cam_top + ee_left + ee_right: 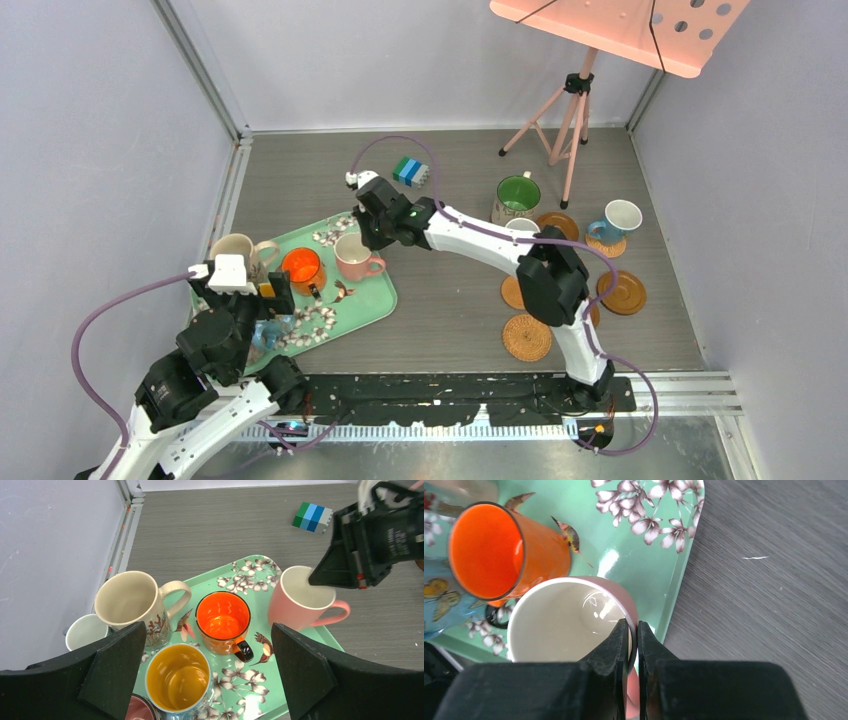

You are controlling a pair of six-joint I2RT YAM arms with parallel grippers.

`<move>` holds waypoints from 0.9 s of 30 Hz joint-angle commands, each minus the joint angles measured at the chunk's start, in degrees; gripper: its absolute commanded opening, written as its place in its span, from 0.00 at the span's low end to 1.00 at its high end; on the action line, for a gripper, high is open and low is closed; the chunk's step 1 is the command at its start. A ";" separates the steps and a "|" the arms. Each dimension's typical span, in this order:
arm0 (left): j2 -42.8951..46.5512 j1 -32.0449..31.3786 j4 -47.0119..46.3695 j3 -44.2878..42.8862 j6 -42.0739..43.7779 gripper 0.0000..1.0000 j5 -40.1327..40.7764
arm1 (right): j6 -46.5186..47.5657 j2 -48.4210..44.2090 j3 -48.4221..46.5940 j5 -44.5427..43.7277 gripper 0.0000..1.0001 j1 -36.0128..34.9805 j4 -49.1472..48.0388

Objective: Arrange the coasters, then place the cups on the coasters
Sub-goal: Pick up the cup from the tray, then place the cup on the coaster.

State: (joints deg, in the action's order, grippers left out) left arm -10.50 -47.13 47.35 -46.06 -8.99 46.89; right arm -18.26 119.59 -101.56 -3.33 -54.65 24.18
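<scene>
Pink cup (574,640) stands on the tray (644,570) at its right edge, its rim wall pinched by the right pincer (633,635), one finger inside. Coasters (527,337) lie well right on the tabletop (450,320); the left pincer (207,680) gapes wide, empty, over the other cups.

Light was bright, even and diffuse from overhead, with soft, faint shadows on the grey table (450,300). A white glare spot sat inside the pink cup (594,611) and another on the mint-green tray (611,557) in the right wrist view. Both wrist views showed their own dark fingers large and slightly soft at the bottom edge. The top view was sharp throughout.
</scene>
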 commanded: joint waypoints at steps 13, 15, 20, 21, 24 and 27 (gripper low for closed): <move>0.36 0.29 -2.44 0.10 -0.32 0.99 -0.14 | 4.56 -26.05 8.47 -6.15 0.05 6.65 -2.10; 0.33 0.29 -2.52 0.14 -0.24 0.99 -0.10 | 5.42 -28.92 10.10 -6.94 0.05 8.52 -1.14; -0.20 0.29 -2.35 0.36 0.07 0.99 0.48 | 7.71 -36.90 13.48 -8.12 0.05 14.95 1.96; -0.23 0.29 -2.35 0.43 0.16 0.99 0.37 | 8.19 -38.95 13.88 -9.15 0.05 16.76 2.65; -0.71 0.29 -3.14 0.96 0.74 0.99 -1.04 | 10.54 -42.34 15.57 -11.81 0.05 20.97 3.86; -1.87 0.29 -2.70 0.66 0.75 0.99 -2.11 | 11.83 -45.87 18.01 -12.76 0.05 27.42 4.67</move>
State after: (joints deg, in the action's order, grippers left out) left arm -10.63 -47.13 47.00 -45.41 -8.71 46.33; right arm -8.93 80.55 -84.93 -12.60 -32.86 32.40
